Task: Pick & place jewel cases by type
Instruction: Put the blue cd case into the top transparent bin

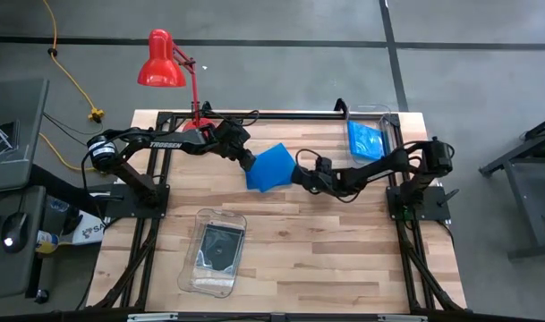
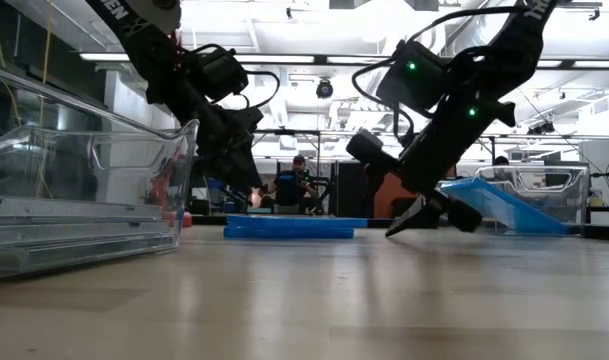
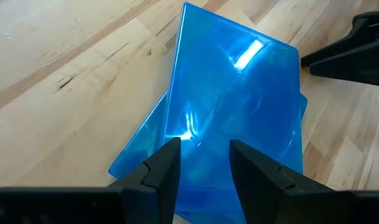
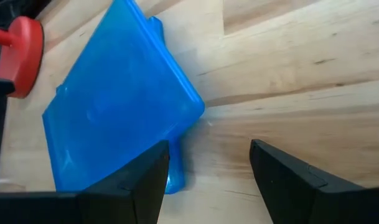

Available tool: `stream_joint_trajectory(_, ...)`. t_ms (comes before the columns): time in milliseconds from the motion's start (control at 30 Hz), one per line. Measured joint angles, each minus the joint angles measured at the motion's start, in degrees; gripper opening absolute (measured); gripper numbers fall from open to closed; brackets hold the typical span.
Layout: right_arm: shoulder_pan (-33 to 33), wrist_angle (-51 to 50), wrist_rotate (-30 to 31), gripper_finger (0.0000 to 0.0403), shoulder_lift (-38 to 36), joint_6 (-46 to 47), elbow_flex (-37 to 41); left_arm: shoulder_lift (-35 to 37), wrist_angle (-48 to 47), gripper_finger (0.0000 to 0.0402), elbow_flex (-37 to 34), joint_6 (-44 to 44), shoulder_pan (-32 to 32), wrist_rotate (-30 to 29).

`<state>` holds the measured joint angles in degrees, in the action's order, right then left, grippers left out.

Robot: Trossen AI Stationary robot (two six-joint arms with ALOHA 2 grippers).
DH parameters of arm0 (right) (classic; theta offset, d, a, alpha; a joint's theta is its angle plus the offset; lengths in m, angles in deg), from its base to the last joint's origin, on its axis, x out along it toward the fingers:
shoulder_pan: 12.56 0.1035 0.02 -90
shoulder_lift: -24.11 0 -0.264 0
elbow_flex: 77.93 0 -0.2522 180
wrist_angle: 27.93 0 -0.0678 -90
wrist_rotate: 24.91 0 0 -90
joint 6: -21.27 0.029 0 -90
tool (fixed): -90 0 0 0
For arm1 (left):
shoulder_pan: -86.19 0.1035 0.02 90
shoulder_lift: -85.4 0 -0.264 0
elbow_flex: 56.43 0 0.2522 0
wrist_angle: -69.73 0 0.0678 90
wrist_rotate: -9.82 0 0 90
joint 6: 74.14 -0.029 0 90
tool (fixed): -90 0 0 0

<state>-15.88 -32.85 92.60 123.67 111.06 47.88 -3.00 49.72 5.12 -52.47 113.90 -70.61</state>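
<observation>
Dark fingers (image 3: 205,177) of left gripper (image 1: 246,161), part-spread, pinch nothing, poised over stacked bright blue square plastic jewel cases (image 1: 272,167) mid-table. Right gripper (image 1: 301,172), half-spread, flanks their right. Advise: lift top case only, squarely.

Robotics lab: framed workbench (image 1: 281,241), concrete floor (image 1: 281,54).
</observation>
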Motion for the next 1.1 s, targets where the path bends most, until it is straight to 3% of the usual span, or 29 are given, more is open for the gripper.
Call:
stream_joint_trajectory(733, -3.1, 6.8, -1.0, 0.0218, 2.3, -0.2, 0.0, 0.0, -0.3, 0.0133, 0.0, -0.6, 0.0, 0.2)
stream_joint_trajectory(1100, -3.7, 15.7, -1.1, 0.0218, 6.1, -0.3, -0.2, 0.0, -0.3, 0.0133, 0.0, -0.8, 0.0, 0.3)
